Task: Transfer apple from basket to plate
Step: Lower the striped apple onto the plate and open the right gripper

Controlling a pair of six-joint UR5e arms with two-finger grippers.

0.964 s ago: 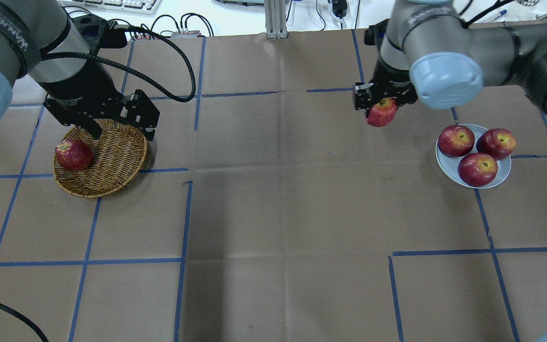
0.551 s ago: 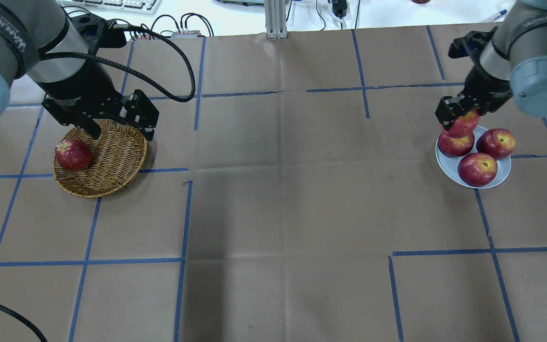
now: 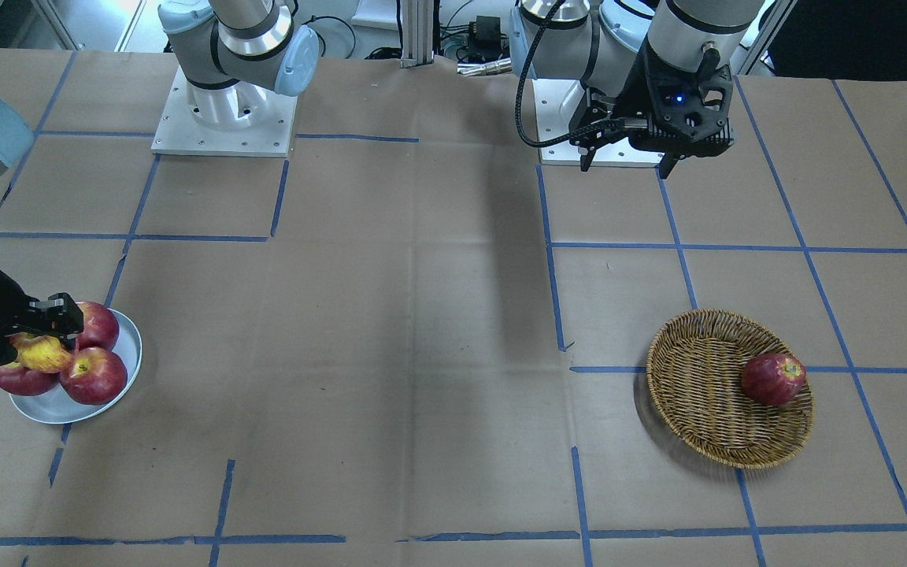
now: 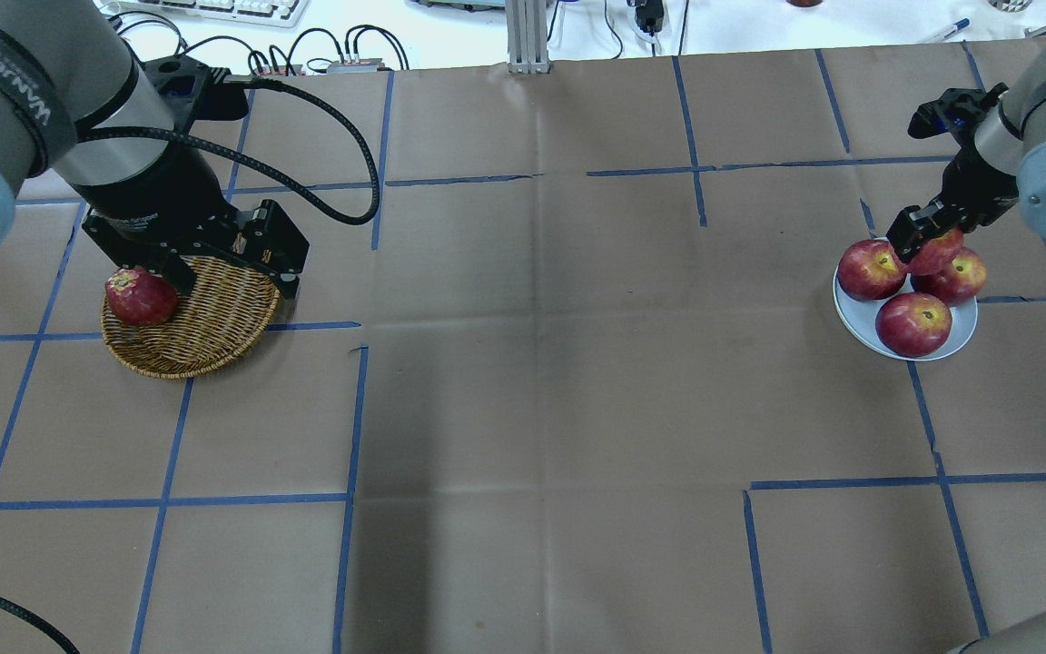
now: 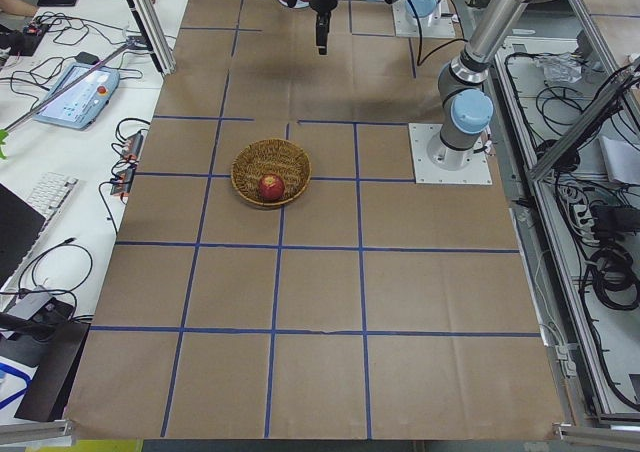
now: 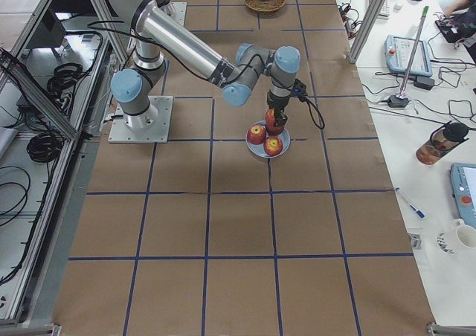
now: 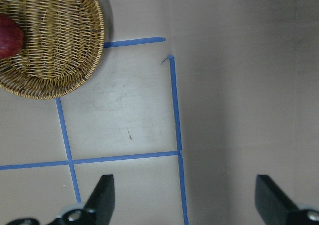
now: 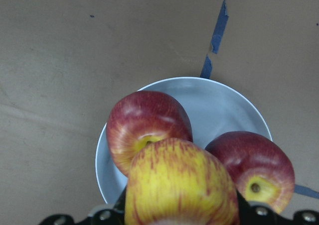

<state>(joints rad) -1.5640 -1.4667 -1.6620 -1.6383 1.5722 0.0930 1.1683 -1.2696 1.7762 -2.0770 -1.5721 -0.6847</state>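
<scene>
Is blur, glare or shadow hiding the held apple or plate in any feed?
Right wrist view: the apple sits close to the lens, slightly soft, blocking part of the plate. Overhead view: sharp; a dim shadow band runs down the table centre, clear of the plate. Front-facing view: no glare.

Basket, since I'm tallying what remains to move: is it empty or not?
Not empty. One dark red apple lies inside the basket, against its wall on the robot's left; the rest is bare wicker.
</scene>
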